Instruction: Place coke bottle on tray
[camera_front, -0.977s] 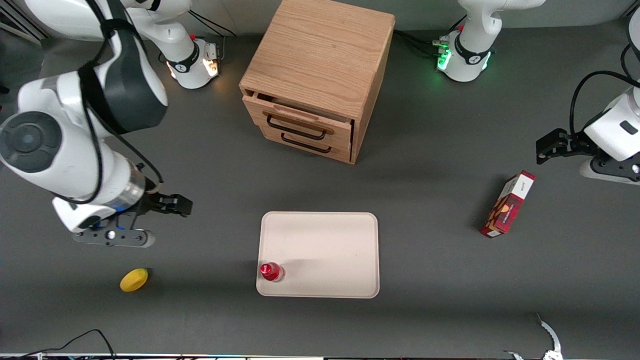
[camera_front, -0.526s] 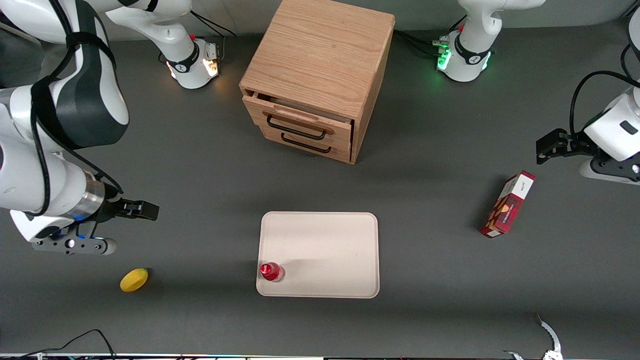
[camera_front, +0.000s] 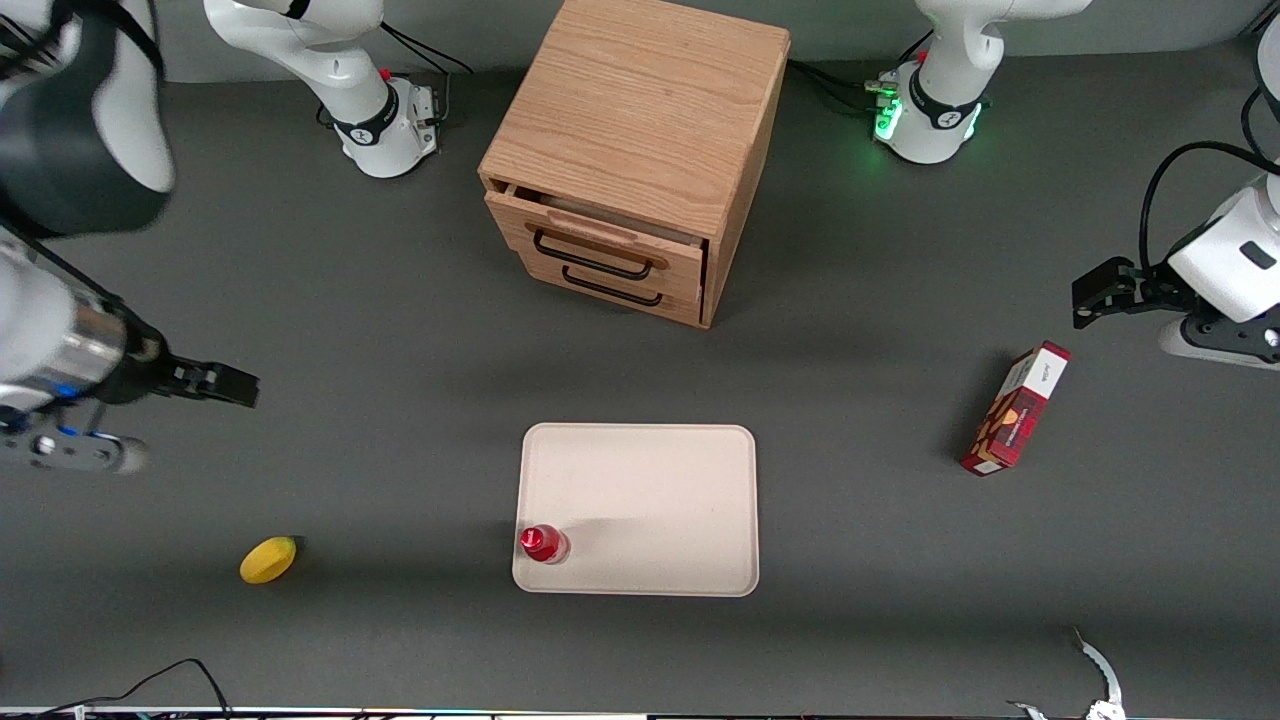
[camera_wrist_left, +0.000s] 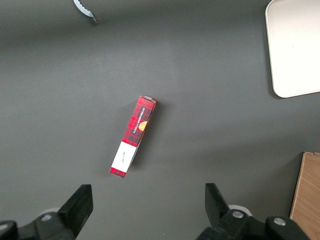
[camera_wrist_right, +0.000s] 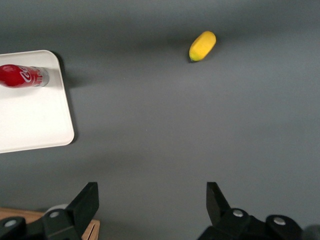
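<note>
The coke bottle (camera_front: 543, 543), small and red with a red cap, stands upright on the tray (camera_front: 660, 500), in the tray's corner nearest the front camera toward the working arm's end. The right wrist view shows the coke bottle (camera_wrist_right: 22, 76) with its white script and the tray (camera_wrist_right: 35, 120) under it. My gripper (camera_front: 235, 386) is open and empty, high above the bare table, well away from the tray toward the working arm's end. In the right wrist view its two fingertips (camera_wrist_right: 87, 200) stand wide apart with only table between them.
A yellow lemon (camera_front: 268, 559) lies on the table nearer the front camera than my gripper, also seen in the right wrist view (camera_wrist_right: 202, 45). A wooden drawer cabinet (camera_front: 635, 150) stands farther back than the tray. A red snack box (camera_front: 1015, 408) lies toward the parked arm's end.
My gripper has drawn away from the tray toward the working arm's end of the table and risen. The coke bottle stays standing on the tray.
</note>
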